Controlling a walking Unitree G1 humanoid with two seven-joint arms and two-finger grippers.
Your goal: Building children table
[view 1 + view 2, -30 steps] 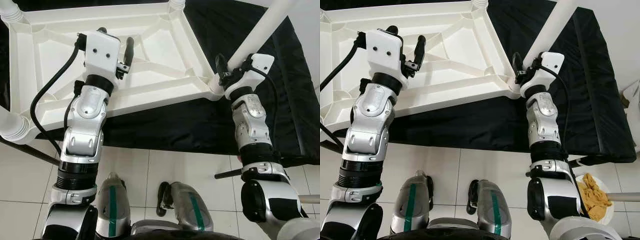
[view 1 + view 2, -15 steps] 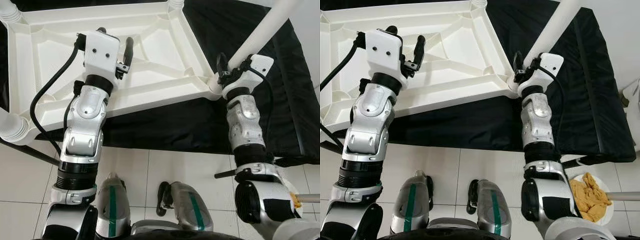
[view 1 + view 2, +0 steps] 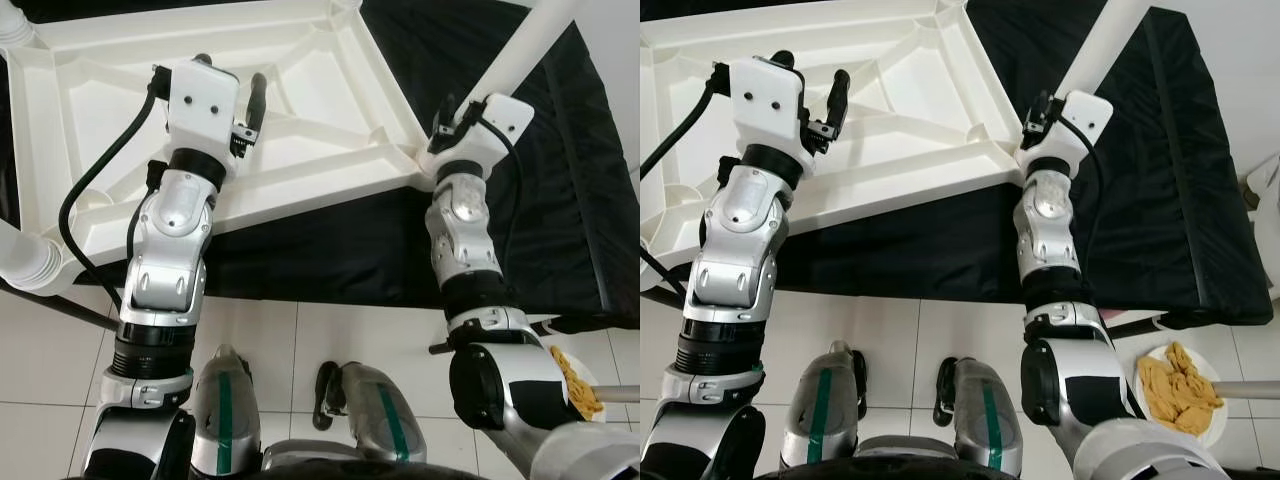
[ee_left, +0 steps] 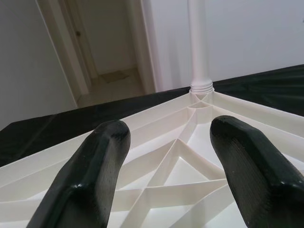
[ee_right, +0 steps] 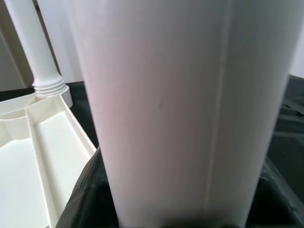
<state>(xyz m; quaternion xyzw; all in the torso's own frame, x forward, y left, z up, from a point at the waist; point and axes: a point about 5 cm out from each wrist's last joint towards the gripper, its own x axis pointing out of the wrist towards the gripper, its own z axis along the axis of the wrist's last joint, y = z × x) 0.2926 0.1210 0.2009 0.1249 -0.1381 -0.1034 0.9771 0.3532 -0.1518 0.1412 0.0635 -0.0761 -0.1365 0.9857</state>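
The white plastic tabletop (image 3: 330, 190) lies upside down on a black cloth, its ribbed underside facing up. My right gripper (image 3: 447, 110) is shut on the base of a white table leg (image 3: 525, 50) at the tabletop's near right corner socket; this leg (image 5: 180, 104) is close up in the right wrist view, with a black finger (image 5: 90, 190) beside it. My left gripper (image 4: 166, 133) hovers open over the ribs near the tabletop's middle, holding nothing. Other legs stand in the corners at the near left (image 3: 25, 260), the far left (image 3: 15, 25) and the far end (image 4: 198, 42).
The black cloth (image 3: 560, 200) covers a low platform that reaches to the right. A white plate with yellow pieces (image 3: 1180, 385) sits on the tiled floor at the lower right. A dark bar (image 3: 70, 305) runs under the platform's left edge, near my feet.
My right wrist has swung slightly left with the leg in its grip, and the tabletop's near right corner has barely moved. The left arm has held still.
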